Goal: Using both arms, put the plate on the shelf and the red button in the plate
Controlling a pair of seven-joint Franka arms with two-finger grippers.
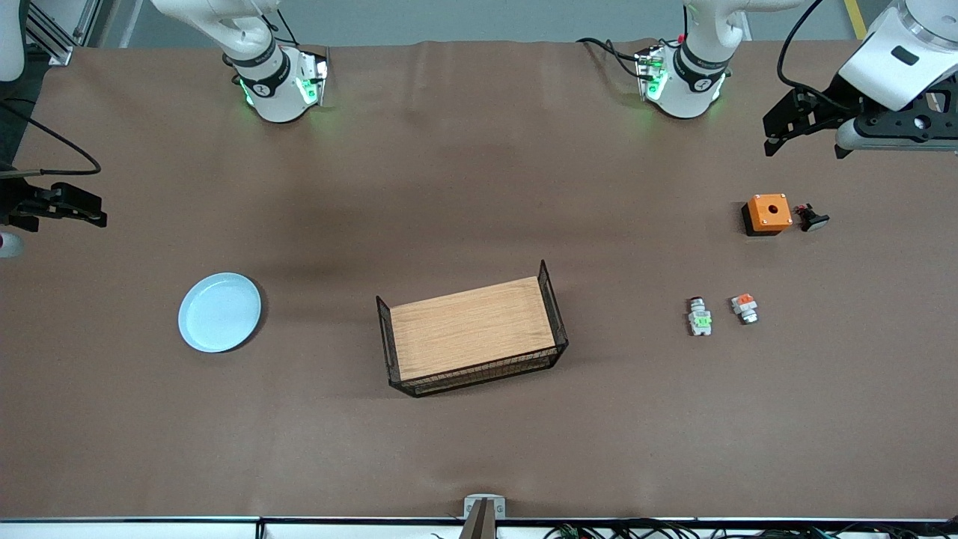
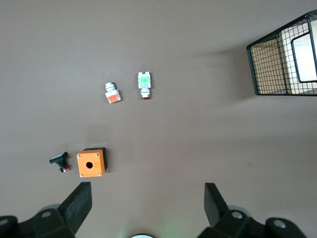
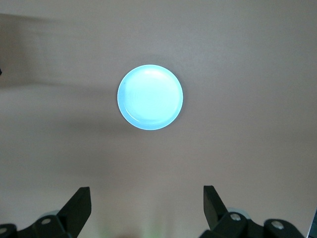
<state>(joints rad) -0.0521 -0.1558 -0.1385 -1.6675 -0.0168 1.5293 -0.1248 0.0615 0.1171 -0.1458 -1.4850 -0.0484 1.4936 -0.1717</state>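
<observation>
The pale blue plate (image 1: 219, 312) lies flat on the brown table toward the right arm's end; in the right wrist view the plate (image 3: 150, 97) shows whole. My right gripper (image 1: 90, 209) hangs open and empty over the table's edge at that end, apart from the plate, and its fingers (image 3: 81, 201) stand wide. The red button (image 1: 700, 316), silver-grey with a green block, lies on its side toward the left arm's end; its red cap shows in the left wrist view (image 2: 144, 84). My left gripper (image 1: 786, 127) hovers open and empty above that end (image 2: 148, 203).
A black wire basket with a wooden board (image 1: 473, 329) stands mid-table. Beside the red button lies a similar grey piece with an orange-red block (image 1: 745, 308). Farther from the front camera sit an orange box with a hole (image 1: 768, 214) and a small black part (image 1: 812, 218).
</observation>
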